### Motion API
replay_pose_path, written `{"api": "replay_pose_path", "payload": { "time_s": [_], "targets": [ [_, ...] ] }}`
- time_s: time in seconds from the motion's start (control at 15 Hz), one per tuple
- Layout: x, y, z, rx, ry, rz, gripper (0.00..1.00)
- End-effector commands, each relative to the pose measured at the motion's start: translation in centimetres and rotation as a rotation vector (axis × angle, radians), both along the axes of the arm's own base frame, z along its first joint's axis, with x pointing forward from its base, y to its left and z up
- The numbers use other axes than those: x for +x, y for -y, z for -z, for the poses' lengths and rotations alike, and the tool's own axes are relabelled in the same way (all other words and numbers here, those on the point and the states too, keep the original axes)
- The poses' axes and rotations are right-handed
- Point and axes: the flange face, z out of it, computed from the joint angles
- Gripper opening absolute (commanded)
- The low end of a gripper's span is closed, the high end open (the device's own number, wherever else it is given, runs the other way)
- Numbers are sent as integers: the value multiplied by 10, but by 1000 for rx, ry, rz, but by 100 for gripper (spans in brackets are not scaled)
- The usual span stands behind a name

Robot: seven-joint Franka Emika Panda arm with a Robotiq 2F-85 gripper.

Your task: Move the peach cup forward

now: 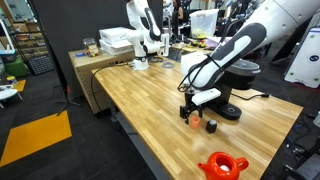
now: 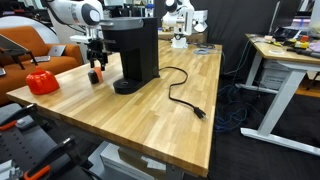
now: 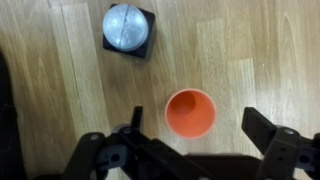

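On wooden table [image 3: 250,60], tiny orange-peach cup [image 3: 190,112]

Arm [image 1: 270,22] is wearing white rounded shells, going black toward the wrist. Gripper [image 3: 190,155] is showing matte black, with jointed, blocky fingers [image 3: 265,128].

my arm [image 1: 228,52] is bent downward, the hand [image 3: 196,128] pointing straight down with its fingers [image 3: 133,122] spread wide.

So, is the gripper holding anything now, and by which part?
Nothing is held: the gripper is open, and the peach cup sits between its fingers, touching neither.
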Motion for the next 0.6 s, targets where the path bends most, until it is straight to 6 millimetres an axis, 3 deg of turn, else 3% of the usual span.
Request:
{"api": "replay_pose_path", "payload": {
  "time_s": [0.0, 0.07, 0.13, 0.33, 0.53],
  "targets": [
    [8, 4, 1, -9, -22, 27, 85],
    [9, 6, 2, -7, -30, 30, 73],
    [9, 6, 3, -9, -33, 32, 70],
    [8, 6, 2, -7, -41, 33, 48],
    [7, 6, 2, -7, -46, 33, 36]
  ]
}}
